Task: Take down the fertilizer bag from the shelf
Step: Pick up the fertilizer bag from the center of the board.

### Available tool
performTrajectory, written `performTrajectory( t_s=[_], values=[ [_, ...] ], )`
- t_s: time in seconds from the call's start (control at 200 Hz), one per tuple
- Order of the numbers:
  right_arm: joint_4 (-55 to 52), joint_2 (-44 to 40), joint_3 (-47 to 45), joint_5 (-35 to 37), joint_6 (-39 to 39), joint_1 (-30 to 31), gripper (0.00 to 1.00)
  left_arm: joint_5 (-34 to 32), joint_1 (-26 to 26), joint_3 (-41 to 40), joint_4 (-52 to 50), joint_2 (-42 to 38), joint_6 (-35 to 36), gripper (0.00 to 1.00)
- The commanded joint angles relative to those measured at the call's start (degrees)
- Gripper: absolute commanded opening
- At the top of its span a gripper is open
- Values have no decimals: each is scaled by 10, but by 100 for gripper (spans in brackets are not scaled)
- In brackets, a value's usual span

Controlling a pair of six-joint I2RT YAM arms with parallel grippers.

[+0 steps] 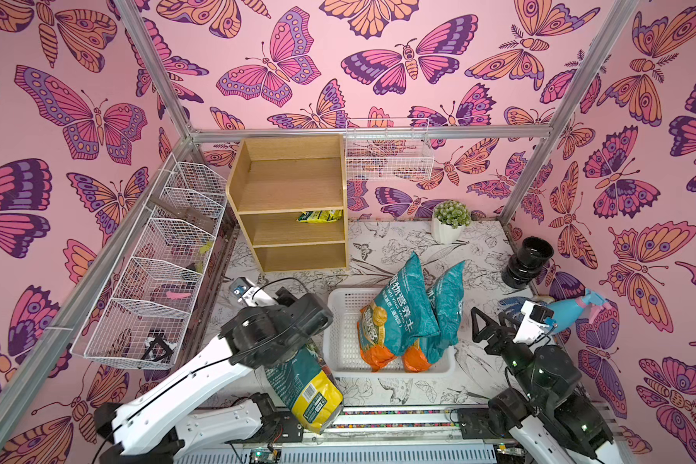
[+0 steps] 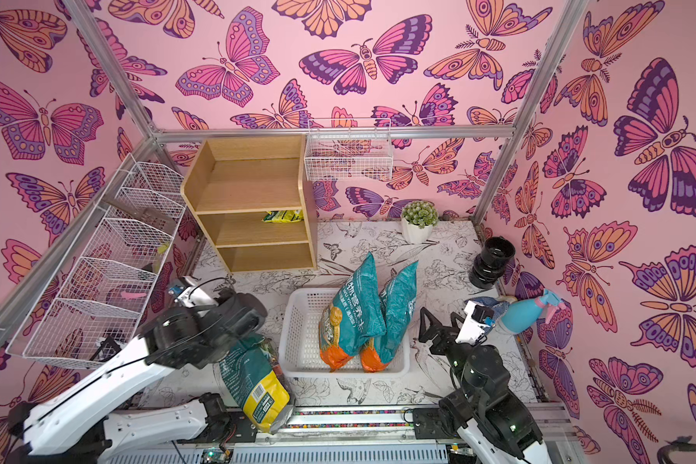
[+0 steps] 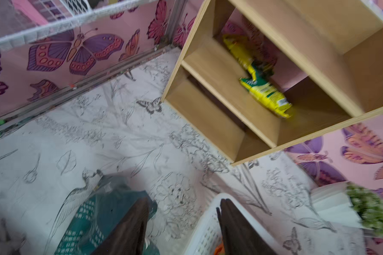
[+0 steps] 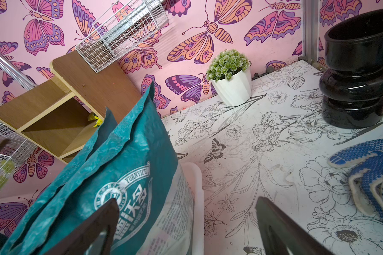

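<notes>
Shelf (image 1: 290,189) stands at the back of the worktop (image 1: 487,257), against the wall; a small yellow fertilizer bag (image 1: 320,216) lies on its middle tier, toward the right side panel; a larger teal-and-yellow bag (image 1: 312,387) lies off the shelf at the front edge of the worktop, just left of the white basket (image 1: 340,321), its upper part hidden under the left arm (image 1: 201,369). Left gripper (image 3: 181,218) shows best in its wrist view; fingers (image 3: 128,223) apart with nothing between them, one over the teal-and-yellow bag, the other over the basket rim. Right gripper (image 1: 488,326) hovers just right of the basket; fingers wide, holding nothing. Two teal-and-orange bags (image 1: 402,313) stand in the basket; potted plant (image 1: 451,221) and black vase (image 1: 529,261) sit back right; spray bottle (image 1: 579,313) lies at the right edge.
</notes>
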Motion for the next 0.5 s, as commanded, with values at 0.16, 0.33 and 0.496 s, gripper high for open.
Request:
performTrajectory(
  t_s=[0.16,0.33,0.496],
  values=[
    [-12,-26,-1,10,-6,4,99,101,1,-68,-112,-29,-128,92],
    [-12,-19,2,9,-7,4,99,116,1,-107,-98,-45,-123,100],
    [-16,-22,3,9,-6,4,99,123,2,-165,13,-27,-40,100]
  ],
)
